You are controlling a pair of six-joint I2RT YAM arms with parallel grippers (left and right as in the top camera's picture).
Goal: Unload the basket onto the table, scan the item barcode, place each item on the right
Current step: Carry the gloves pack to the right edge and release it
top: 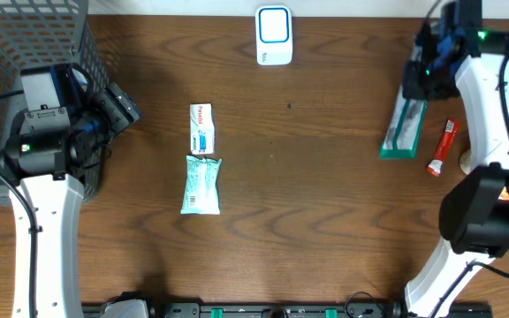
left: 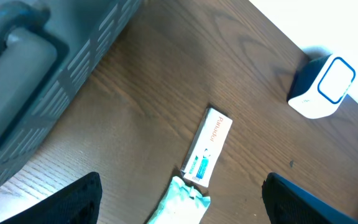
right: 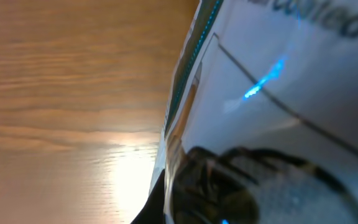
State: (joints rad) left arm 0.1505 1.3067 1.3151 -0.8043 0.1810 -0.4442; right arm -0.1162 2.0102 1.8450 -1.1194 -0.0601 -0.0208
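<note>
One brown tabletop (top: pixel 325 230) from overhead. Left tool (top: pixel 120 106) spread wide and empty beside a grey mesh basket (top: pixel 25 44). Right tool (top: pixel 421 84) clenched on the middle of a long green-edged pack (top: pixel 403 132) — far right, well apart from the white scanner (top: pixel 273 35). Left wrist: dark fingertips (left: pixel 73 202) wide apart, Panadol box (left: pixel 207 146) ahead between them. Right wrist: pack (right: pixel 291 93) pressed close, filling most of the frame, blurred.
</note>
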